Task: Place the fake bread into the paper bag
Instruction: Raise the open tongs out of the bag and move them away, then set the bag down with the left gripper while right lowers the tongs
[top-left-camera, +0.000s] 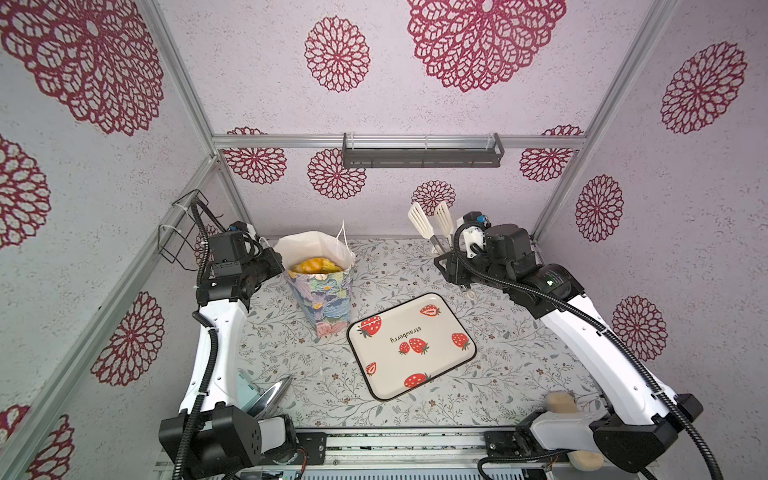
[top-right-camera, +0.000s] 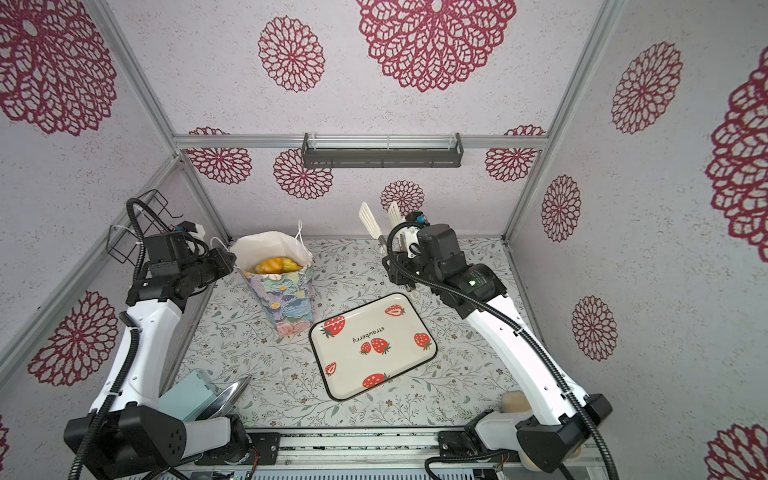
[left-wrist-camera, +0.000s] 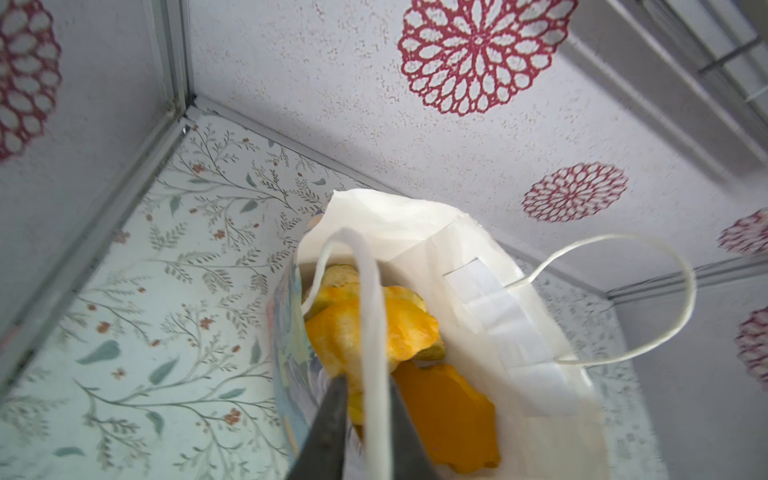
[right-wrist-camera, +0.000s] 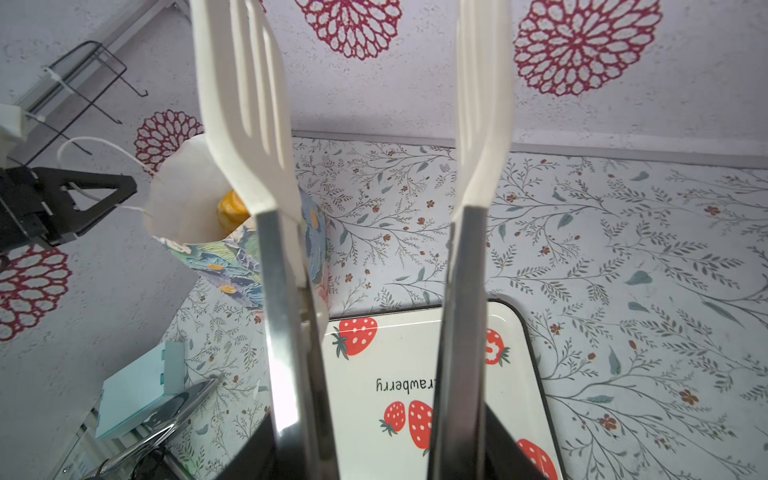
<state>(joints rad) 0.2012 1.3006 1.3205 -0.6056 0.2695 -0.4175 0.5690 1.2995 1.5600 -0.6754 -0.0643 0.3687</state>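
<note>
The paper bag (top-left-camera: 322, 301) (top-right-camera: 286, 301) (right-wrist-camera: 187, 199) stands upright at the back left, flower-printed outside and white inside. Golden fake bread (top-left-camera: 312, 264) (top-right-camera: 274, 265) (left-wrist-camera: 374, 328) (right-wrist-camera: 230, 208) lies inside it, near the top. My left gripper (top-left-camera: 276, 259) (top-right-camera: 226, 259) (left-wrist-camera: 365, 380) is at the bag's left rim, slightly open. The bag's white cord handle (left-wrist-camera: 372, 316) runs loosely between its fingers. My right gripper (top-left-camera: 446, 266) (right-wrist-camera: 378, 415) hovers at the back right, holding white-tipped steel tongs (top-left-camera: 428, 224) (top-right-camera: 374, 220) (right-wrist-camera: 245, 124). The tongs point up with nothing in them.
A cream strawberry tray (top-left-camera: 457, 328) (top-right-camera: 417, 322) (right-wrist-camera: 519, 374) lies bare in the middle. At the near left sit a metal dish (top-left-camera: 272, 392) and a teal box (top-right-camera: 187, 395). A black shelf (top-left-camera: 422, 156) hangs on the back wall, and a wire rack (top-left-camera: 183, 232) on the left wall.
</note>
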